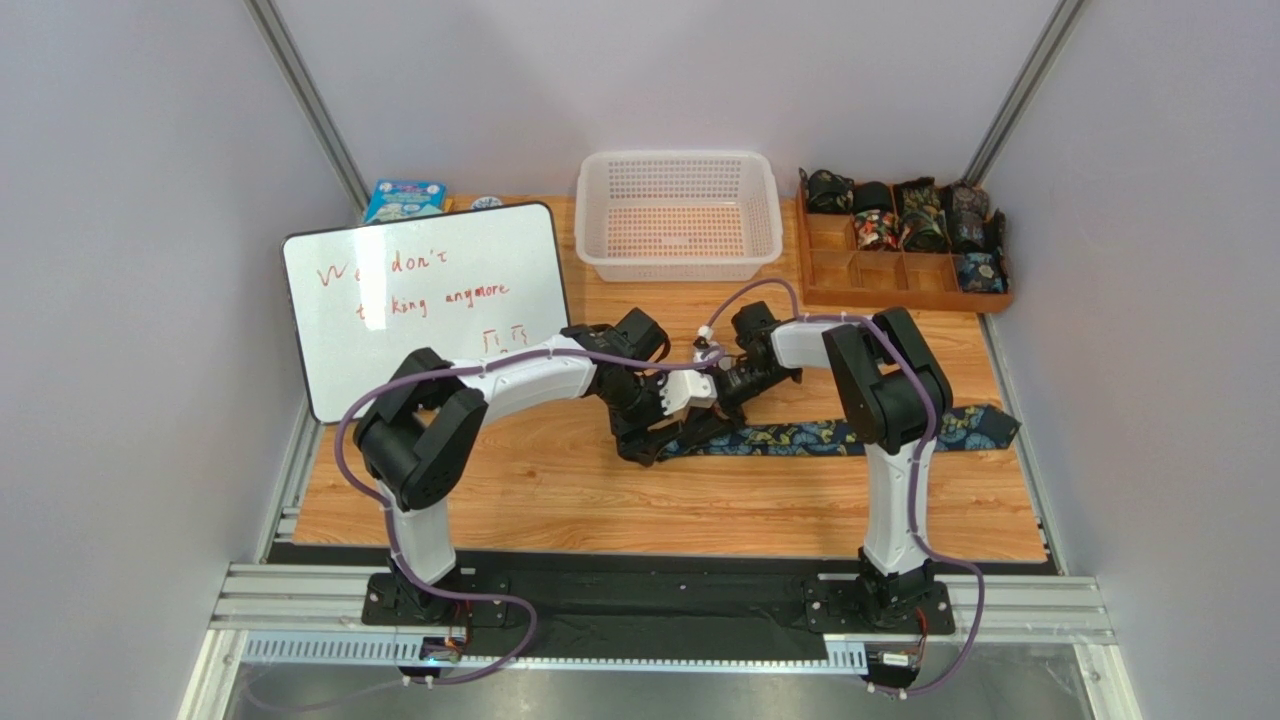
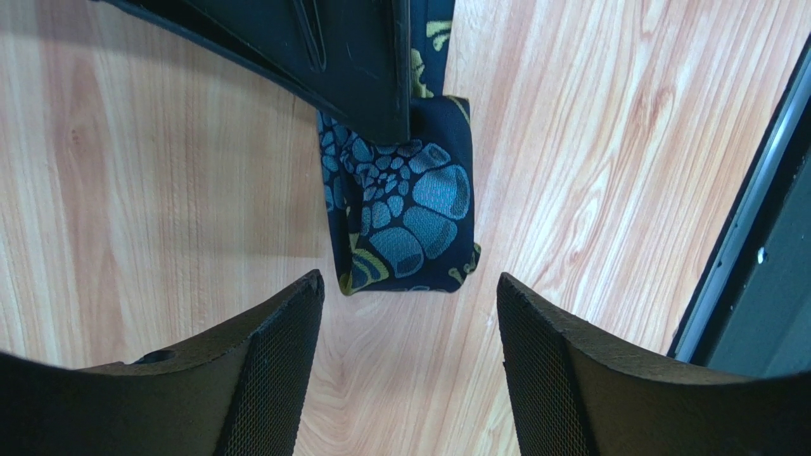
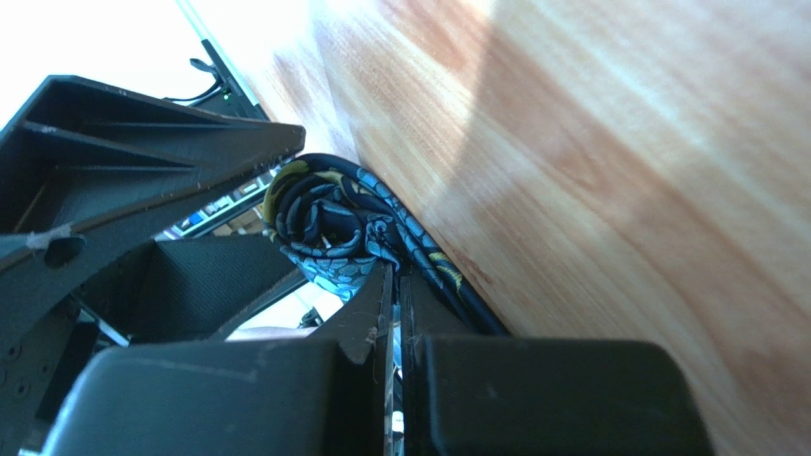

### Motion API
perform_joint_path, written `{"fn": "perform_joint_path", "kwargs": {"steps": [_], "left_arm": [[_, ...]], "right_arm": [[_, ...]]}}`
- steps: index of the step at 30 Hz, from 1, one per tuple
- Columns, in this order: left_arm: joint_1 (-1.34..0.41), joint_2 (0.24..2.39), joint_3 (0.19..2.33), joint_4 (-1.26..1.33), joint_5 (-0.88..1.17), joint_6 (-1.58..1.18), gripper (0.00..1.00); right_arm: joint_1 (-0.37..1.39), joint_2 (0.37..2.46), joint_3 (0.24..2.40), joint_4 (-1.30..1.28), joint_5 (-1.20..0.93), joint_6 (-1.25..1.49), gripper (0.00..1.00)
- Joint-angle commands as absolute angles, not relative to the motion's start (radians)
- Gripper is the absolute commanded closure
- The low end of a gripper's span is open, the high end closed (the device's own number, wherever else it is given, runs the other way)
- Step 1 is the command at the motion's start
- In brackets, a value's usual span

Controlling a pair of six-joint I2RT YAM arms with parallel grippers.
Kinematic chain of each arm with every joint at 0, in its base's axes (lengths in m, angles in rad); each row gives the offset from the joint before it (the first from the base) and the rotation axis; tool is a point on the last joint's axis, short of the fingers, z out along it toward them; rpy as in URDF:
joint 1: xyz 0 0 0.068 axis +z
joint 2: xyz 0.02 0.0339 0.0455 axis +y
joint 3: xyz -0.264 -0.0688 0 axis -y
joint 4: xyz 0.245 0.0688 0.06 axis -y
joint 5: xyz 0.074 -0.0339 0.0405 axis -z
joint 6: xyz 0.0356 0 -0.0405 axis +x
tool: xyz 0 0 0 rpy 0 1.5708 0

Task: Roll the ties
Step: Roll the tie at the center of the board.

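Between the right fingers (image 3: 381, 304), the tie (image 2: 409, 218) roll sits pinched tight; left fingers (image 2: 276, 370) gape wide, holding nothing. If the pinch slips, it could unroll.

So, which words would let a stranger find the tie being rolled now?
On the wooden table, before the white basket, the tie lies flat, running rightward. Unlike the rolled ties in the back tray, it is mostly stretched out.
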State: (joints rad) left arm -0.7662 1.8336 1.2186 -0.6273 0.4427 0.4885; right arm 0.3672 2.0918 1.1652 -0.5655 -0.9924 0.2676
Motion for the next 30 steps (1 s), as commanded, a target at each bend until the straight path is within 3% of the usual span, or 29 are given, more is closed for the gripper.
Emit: {"fn": "perform_joint_path", "kwargs": {"steps": [1,5,12,30], "left_arm": [[-0.773,1.851,1.253,-0.575,0.457,0.448,0.28],[-0.781,1.859,1.250,-0.552,0.463,0.443,0.32],[-0.801,1.836,1.270,-0.499,0.494,0.411,0.53],[-0.856,2.006,1.364,-0.548,0.410,0.345,0.55]], "right_arm": [[0.362,2.143,1.164,-0.580,-0.772,0.276,1.00],[0.370,2.138,1.161,-0.572,-0.746,0.285,1.00],[0.388,2.145,1.164,-0.554,-0.739,0.310,1.00],[0.396,2.077,1.161,-0.492,-0.885,0.373,0.98]]}}
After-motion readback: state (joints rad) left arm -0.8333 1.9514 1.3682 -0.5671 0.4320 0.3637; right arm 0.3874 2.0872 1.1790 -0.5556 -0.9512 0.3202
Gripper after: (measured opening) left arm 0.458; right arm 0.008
